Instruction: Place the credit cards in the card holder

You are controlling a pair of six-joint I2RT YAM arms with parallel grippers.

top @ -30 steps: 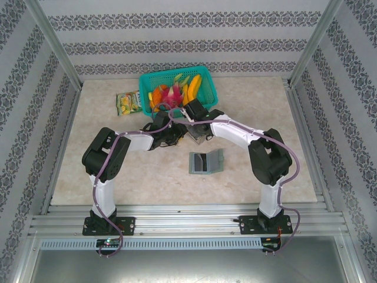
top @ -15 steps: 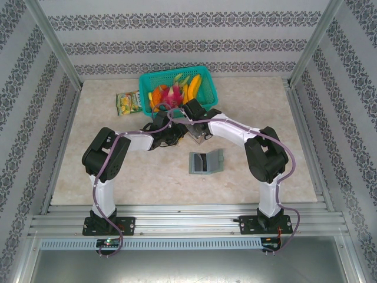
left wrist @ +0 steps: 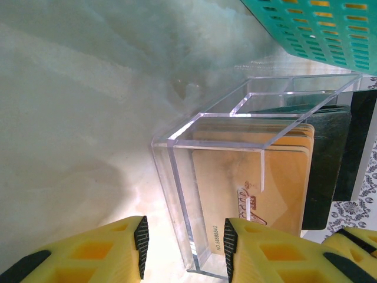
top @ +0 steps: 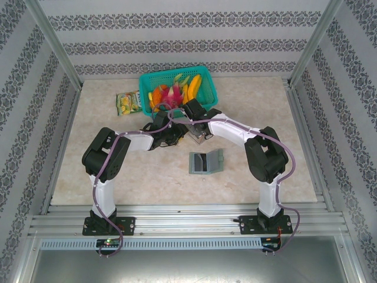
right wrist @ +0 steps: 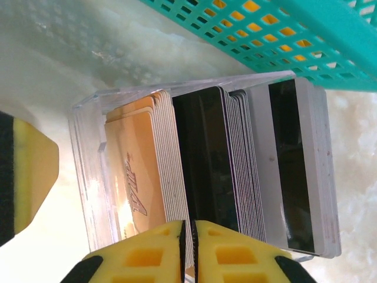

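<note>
Though thin, stiff glossy credit cards (right wrist: 203, 159)

White-and-black arms (top: 235, 132), purple cables (top: 95, 194), yellow jaws

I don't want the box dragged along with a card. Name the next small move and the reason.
Probably close the left gripper on the clear box wall: its open fingers straddle that wall, while the right gripper looks shut on the edge of the credit cards, so steadying first seems wise.

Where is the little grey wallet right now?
In the top view the card holder lies open on the table, slightly right of centre, on the near side of the teal basket.
</note>
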